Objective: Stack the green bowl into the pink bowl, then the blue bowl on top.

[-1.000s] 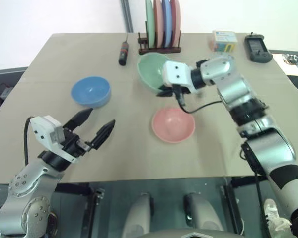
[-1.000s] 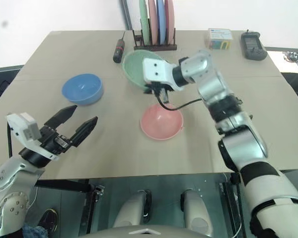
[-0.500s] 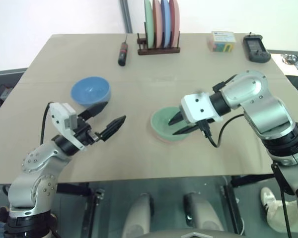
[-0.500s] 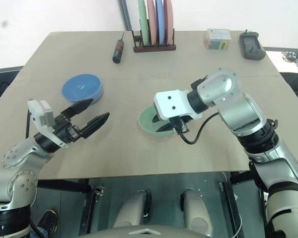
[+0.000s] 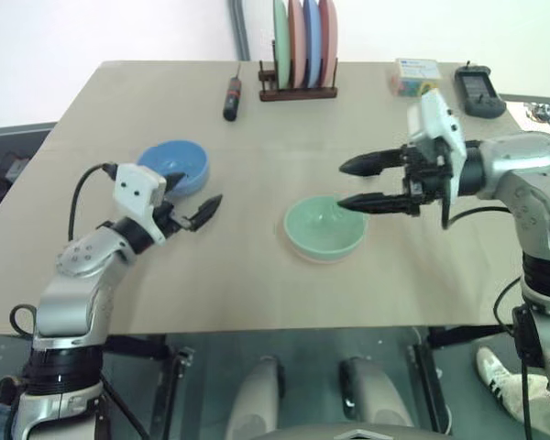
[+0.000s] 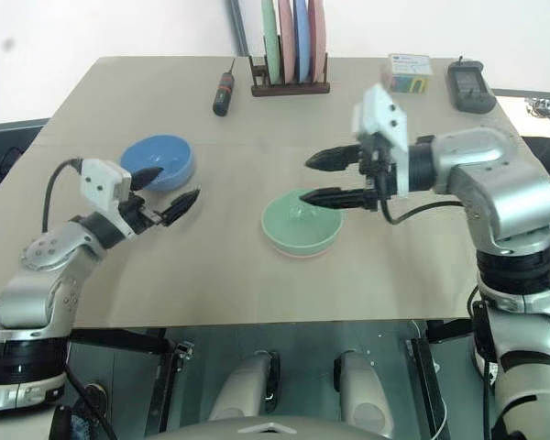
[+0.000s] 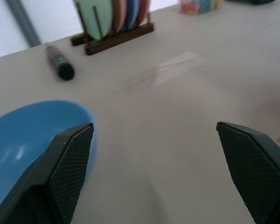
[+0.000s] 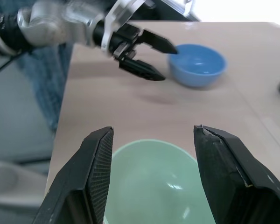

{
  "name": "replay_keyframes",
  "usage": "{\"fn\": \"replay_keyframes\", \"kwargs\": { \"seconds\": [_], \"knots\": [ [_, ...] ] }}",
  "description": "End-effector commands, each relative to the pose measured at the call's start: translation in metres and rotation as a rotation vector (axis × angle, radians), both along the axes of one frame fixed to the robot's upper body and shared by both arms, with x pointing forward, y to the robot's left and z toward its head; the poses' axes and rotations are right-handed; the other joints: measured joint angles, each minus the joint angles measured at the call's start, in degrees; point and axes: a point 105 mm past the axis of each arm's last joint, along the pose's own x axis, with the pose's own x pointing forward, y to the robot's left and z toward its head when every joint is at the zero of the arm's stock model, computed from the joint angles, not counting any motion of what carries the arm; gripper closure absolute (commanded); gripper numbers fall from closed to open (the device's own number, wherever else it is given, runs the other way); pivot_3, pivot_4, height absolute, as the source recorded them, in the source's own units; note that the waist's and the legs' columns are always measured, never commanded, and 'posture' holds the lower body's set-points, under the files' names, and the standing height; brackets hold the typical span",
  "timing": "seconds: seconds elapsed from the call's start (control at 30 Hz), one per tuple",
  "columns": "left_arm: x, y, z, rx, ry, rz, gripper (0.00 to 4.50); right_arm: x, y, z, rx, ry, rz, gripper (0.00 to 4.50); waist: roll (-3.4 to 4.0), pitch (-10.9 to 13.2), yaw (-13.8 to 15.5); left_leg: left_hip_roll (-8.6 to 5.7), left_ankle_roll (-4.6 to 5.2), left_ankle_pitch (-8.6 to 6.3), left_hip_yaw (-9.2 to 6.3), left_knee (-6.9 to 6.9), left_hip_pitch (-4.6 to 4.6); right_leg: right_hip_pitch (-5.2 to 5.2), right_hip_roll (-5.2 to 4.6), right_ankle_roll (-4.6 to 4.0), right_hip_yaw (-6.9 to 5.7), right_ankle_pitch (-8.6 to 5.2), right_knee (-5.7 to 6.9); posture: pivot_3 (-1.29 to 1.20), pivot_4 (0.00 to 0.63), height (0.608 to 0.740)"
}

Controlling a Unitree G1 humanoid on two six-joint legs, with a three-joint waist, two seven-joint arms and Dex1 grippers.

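Black-fingered left gripper (image 5: 191,211) hangs with jaws spread beside the small sky-blue plastic bowl (image 5: 174,167), left of centre. It should straddle the near rim squarely before closing. Right gripper (image 5: 359,183), parted and empty, hovers over the mint-green plastic bowl (image 5: 324,227), nested mid-frame in the salmon-pink bowl (image 5: 317,257).

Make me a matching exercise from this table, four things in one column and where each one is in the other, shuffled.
Things:
1. green bowl
2. blue bowl
3. screwdriver
4. left gripper

Places:
A. lying beside the plate rack
B. nested in the pink bowl
C. open, right next to the blue bowl
D. alone on the table's left side

Pairs: 1-B, 2-D, 3-A, 4-C
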Motion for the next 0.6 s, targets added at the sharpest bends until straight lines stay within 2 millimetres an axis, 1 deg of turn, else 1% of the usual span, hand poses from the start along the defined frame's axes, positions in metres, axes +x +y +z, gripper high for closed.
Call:
{"fn": "replay_keyframes", "kwargs": {
  "seconds": [0.03,0.17,0.27,0.37,0.5,0.53,0.57,0.6],
  "knots": [
    [0.016,0.031,0.006,0.127,0.020,0.127,0.00,-0.006,-0.025,0.016,0.119,-0.023,-0.069,1.66,0.01,0.0,-0.1,0.00,0.00,0.00,-0.03,0.00,-0.01,0.00,0.01,0.00,-0.04,0.00,0.00,0.00,0.150,0.740],
    [0.029,0.046,0.003,0.216,0.053,0.169,0.00,-0.006,-0.041,0.021,0.172,-0.046,-0.126,1.66,0.01,0.0,-0.3,0.00,0.00,0.00,0.05,0.00,-0.02,-0.03,0.00,0.01,0.04,0.00,0.02,0.00,0.150,0.740],
    [0.038,0.053,0.002,0.254,0.068,0.188,0.00,-0.004,-0.050,0.021,0.175,-0.057,-0.171,1.66,0.01,0.0,-0.3,0.00,0.00,0.00,0.04,-0.01,-0.02,-0.03,0.00,0.02,0.02,0.00,0.01,0.00,0.150,0.740],
    [0.046,0.054,0.001,0.273,0.079,0.188,0.00,-0.004,-0.051,0.020,0.177,-0.059,-0.183,1.66,0.00,0.0,-0.3,0.00,0.00,0.00,0.05,-0.01,-0.03,-0.04,0.00,0.02,0.04,0.00,0.00,0.00,0.150,0.740],
    [0.056,0.049,-0.003,0.284,0.095,0.141,0.00,-0.003,-0.051,0.020,0.176,-0.064,-0.191,1.66,0.00,0.0,-0.3,0.00,0.00,0.00,0.05,0.00,-0.04,-0.04,0.00,0.03,0.04,0.00,0.02,0.00,0.150,0.740],
    [0.057,0.048,-0.003,0.283,0.095,0.133,0.40,-0.002,-0.051,0.020,0.174,-0.066,-0.193,1.63,0.00,0.0,-0.3,0.00,0.00,0.00,0.05,0.00,-0.04,-0.04,0.00,0.03,0.04,0.01,0.02,0.00,0.150,0.740],
    [0.058,0.047,-0.003,0.290,0.093,0.122,0.59,-0.002,-0.051,0.020,0.173,-0.066,-0.194,1.63,0.00,0.0,-0.3,0.00,0.00,0.00,0.07,0.00,-0.04,-0.04,-0.01,0.03,0.06,0.00,0.02,0.00,0.150,0.740],
    [0.059,0.047,-0.002,0.297,0.091,0.113,0.97,-0.001,-0.051,0.020,0.172,-0.067,-0.195,1.63,0.00,0.0,-0.3,-0.01,0.00,0.00,0.06,0.00,-0.04,-0.04,-0.01,0.03,0.05,0.00,0.02,0.00,0.150,0.740]
  ]
}}
